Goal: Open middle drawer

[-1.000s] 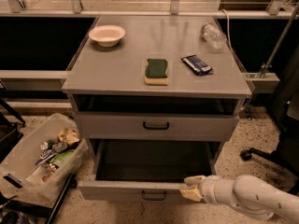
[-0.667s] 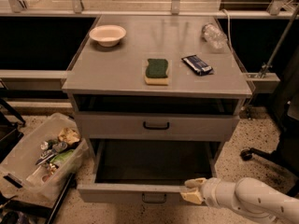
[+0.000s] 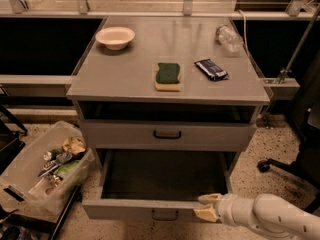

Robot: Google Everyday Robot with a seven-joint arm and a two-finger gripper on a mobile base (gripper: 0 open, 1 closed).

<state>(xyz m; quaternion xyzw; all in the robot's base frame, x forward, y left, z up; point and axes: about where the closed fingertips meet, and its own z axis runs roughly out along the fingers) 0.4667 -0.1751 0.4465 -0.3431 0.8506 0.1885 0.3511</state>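
The middle drawer (image 3: 130, 210) is pulled far out of the grey cabinet, its dark inside open to view and its small black handle (image 3: 165, 215) at the centre of the front. My gripper (image 3: 207, 207), cream-coloured on a white arm, is at the top rim of this drawer's front, right of the handle. The uppermost drawer (image 3: 120, 134) above is closed. The lowest drawer is hidden beneath the open one.
On the cabinet top (image 3: 125, 74) lie a white bowl (image 3: 115, 37), a green sponge (image 3: 168, 76), a dark snack packet (image 3: 210, 69) and a clear plastic bottle (image 3: 228, 37). A clear bin of rubbish (image 3: 45, 171) stands on the floor at the left. A chair base (image 3: 280, 166) is at the right.
The arm has moved very slightly at the drawer's front rim. The drawer is pulled out slightly further than before.
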